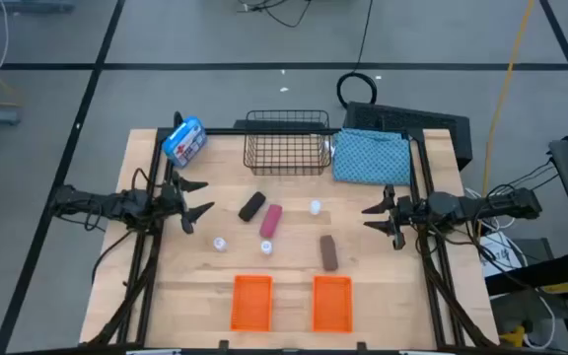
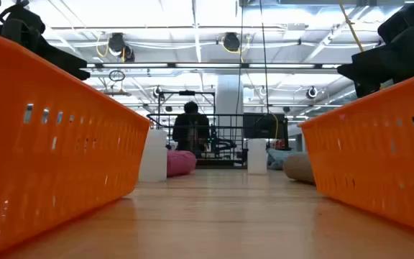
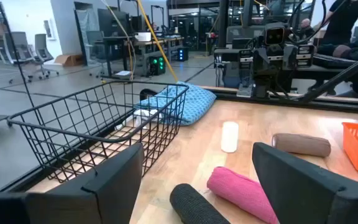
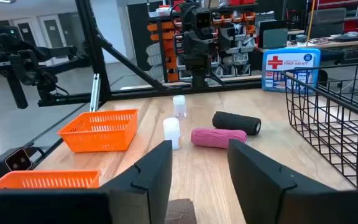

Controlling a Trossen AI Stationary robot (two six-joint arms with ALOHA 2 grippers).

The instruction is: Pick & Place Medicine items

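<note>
The medicine items lie on the wooden table between my two arms. A black roll (image 1: pixel 252 205), a pink roll (image 1: pixel 271 221) and a brown roll (image 1: pixel 329 251) lie on their sides. Three small white bottles (image 1: pixel 316 207) (image 1: pixel 220 243) (image 1: pixel 267 247) stand upright among them. My left gripper (image 1: pixel 203 197) hovers open at the table's left, its fingers pointing level at the black roll (image 3: pixel 194 205) and pink roll (image 3: pixel 238 190). My right gripper (image 1: pixel 370 218) hovers open at the table's right, just beyond the brown roll, with nothing between its fingers (image 4: pixel 157 171).
Two orange baskets (image 1: pixel 251 302) (image 1: pixel 331 302) stand at the near edge. At the far edge are a black wire basket (image 1: pixel 286 143), a blue patterned cloth (image 1: pixel 371 156) and a blue-and-white first aid kit (image 1: pixel 184 141). A person (image 2: pixel 191 126) shows in the room behind.
</note>
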